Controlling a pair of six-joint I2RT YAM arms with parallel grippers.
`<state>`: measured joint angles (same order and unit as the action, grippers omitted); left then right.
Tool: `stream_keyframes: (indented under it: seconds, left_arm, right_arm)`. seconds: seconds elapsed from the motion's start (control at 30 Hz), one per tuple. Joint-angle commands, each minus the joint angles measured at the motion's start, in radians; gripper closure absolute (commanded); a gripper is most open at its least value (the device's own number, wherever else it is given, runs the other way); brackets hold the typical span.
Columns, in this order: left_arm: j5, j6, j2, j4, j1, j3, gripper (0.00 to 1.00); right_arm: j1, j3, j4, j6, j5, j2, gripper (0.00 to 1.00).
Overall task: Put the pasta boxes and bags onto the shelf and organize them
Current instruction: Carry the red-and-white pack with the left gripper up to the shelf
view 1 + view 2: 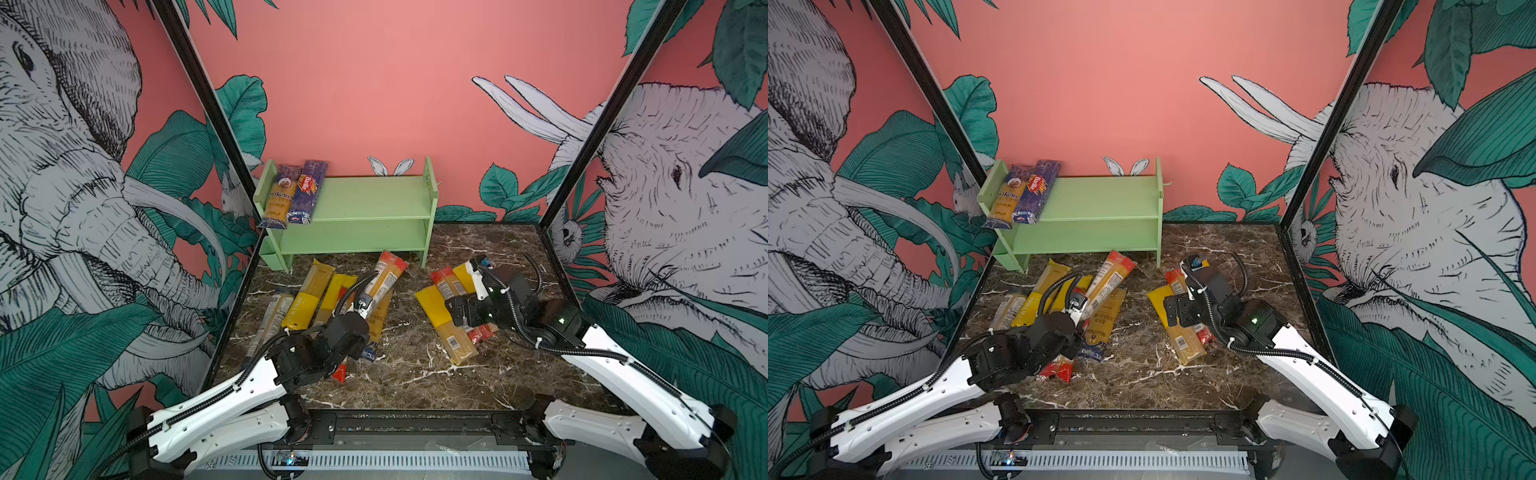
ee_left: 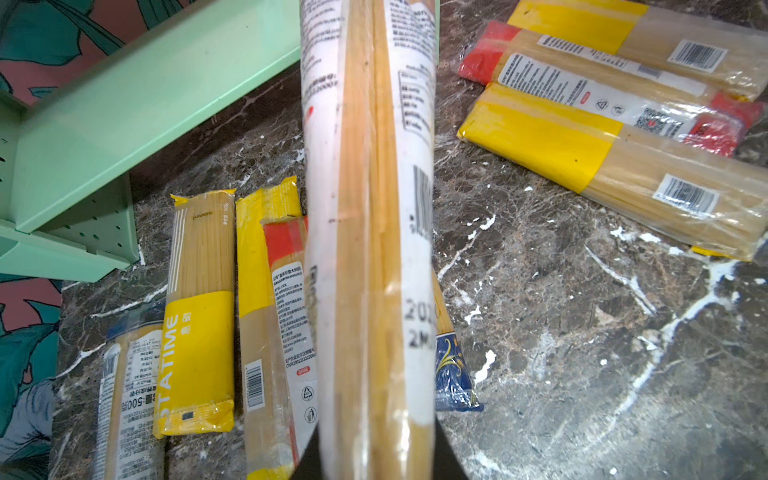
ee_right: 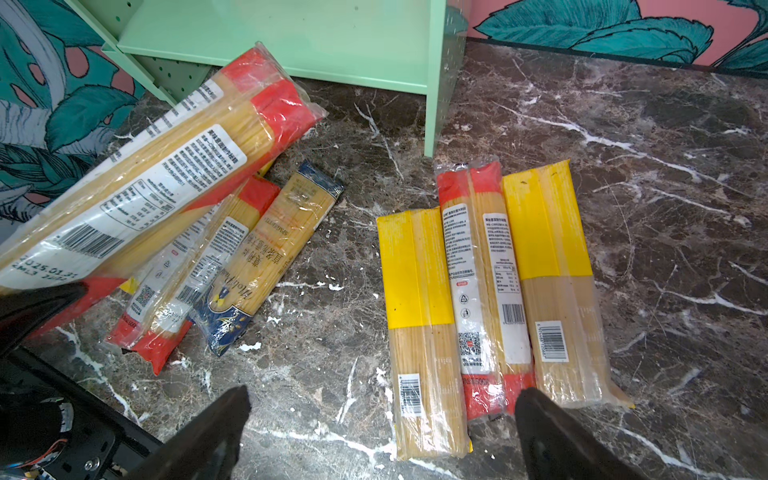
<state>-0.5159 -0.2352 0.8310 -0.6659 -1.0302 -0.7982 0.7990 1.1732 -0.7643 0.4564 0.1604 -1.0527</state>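
My left gripper point(image 1: 360, 306) point(image 2: 376, 457) is shut on one end of a red-ended pasta pack point(image 1: 388, 274) point(image 2: 365, 208). The pack is lifted off the table and slants up towards the mint-green shelf point(image 1: 374, 199). Two dark blue pasta packs point(image 1: 307, 191) lie side by side at the left end of the shelf's top tier. Several more packs point(image 1: 307, 297) lie heaped on the table under the left arm. My right gripper point(image 1: 455, 309) point(image 3: 382, 395) is open and hovers over three packs lying side by side: yellow point(image 3: 419, 291), red point(image 3: 486, 270) and yellow point(image 3: 552, 257).
The dark marble table point(image 1: 415, 374) is walled by patterned panels and black frame posts point(image 1: 582, 137). The shelf's lower tier point(image 1: 353, 241) holds nothing, and neither does the right part of its top tier. A blue-ended pack point(image 3: 270, 257) lies at the heap's edge.
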Motion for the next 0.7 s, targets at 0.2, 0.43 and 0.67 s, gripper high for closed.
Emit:
stream_keyframes:
  seconds: [0.2, 0.43, 0.67]
  left_arm:
    - [-0.119, 0.09, -0.061, 0.077, 0.004, -0.174, 1.0]
    - [-0.156, 0.145, -0.058, 0.058, 0.005, -0.275, 1.0]
    - [-0.235, 0.218, 0.004, 0.059, 0.005, -0.397, 1.0]
  right_arm:
    - [0.005, 0.097, 0.0, -0.044, 0.002, -0.047, 0.01]
    - [0.005, 0.132, -0.003, -0.068, 0.013, -0.077, 0.01]
    - [0.005, 0.193, 0.002, -0.086, 0.007, -0.102, 0.01]
